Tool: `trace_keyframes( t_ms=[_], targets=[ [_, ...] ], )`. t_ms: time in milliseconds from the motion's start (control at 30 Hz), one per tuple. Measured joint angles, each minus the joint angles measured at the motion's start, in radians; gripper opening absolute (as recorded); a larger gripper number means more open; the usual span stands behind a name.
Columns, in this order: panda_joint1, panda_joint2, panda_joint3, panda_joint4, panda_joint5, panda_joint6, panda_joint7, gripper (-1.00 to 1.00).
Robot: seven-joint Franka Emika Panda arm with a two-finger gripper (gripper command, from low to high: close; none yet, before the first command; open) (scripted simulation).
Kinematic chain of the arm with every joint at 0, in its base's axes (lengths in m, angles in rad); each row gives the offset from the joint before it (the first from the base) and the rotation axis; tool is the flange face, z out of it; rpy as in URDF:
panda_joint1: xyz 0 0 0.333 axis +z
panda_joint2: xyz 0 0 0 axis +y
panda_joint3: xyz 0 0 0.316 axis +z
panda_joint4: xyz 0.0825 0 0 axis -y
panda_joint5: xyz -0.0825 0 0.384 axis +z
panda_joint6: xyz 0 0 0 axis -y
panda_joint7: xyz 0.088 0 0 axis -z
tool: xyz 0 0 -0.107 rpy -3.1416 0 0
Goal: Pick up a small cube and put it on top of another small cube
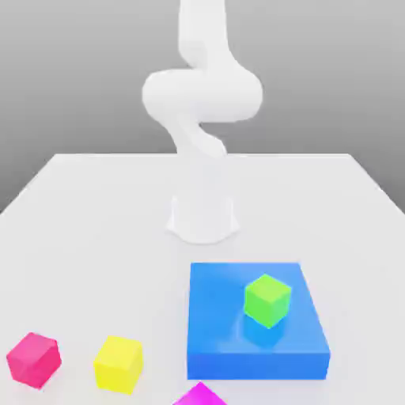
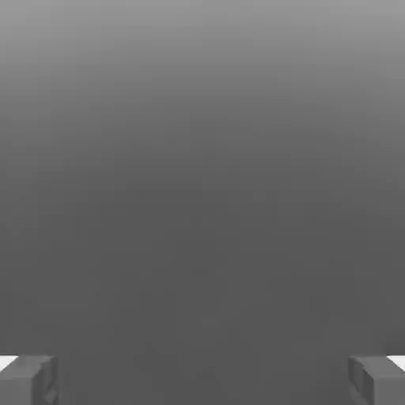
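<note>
The small hot-pink cube rests on the white table near the front at the exterior view's left. The magenta cube lies at the front edge of that view, cut off so just its top shows. In the hand view my gripper is open, its grey fingertips set wide apart with nothing between them and a plain grey backdrop beyond. The white arm rises from its base at the table's middle and leaves the exterior view upward, far from both cubes.
A yellow cube sits between the hot-pink and magenta cubes. A big flat blue block lies at the front toward the exterior view's right, with a green cube on top. The arm's base stands behind the block.
</note>
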Motion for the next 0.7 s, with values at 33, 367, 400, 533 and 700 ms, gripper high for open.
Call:
trace_keyframes(
  t_ms=[33,367,400,533,700],
  targets=[
    [0.001,0.039,-0.018,-0.002,0.008,0.012,-0.013,0.0],
    [0.001,0.403,-0.184,-0.024,0.105,0.127,-0.143,0.0],
    [-0.002,0.44,-0.198,-0.026,0.117,0.138,-0.157,0.0],
    [-0.022,0.586,-0.244,-0.035,0.166,0.182,-0.217,0.0],
    [-0.088,0.767,-0.272,-0.045,0.217,0.238,-0.283,0.0]
  ],
)
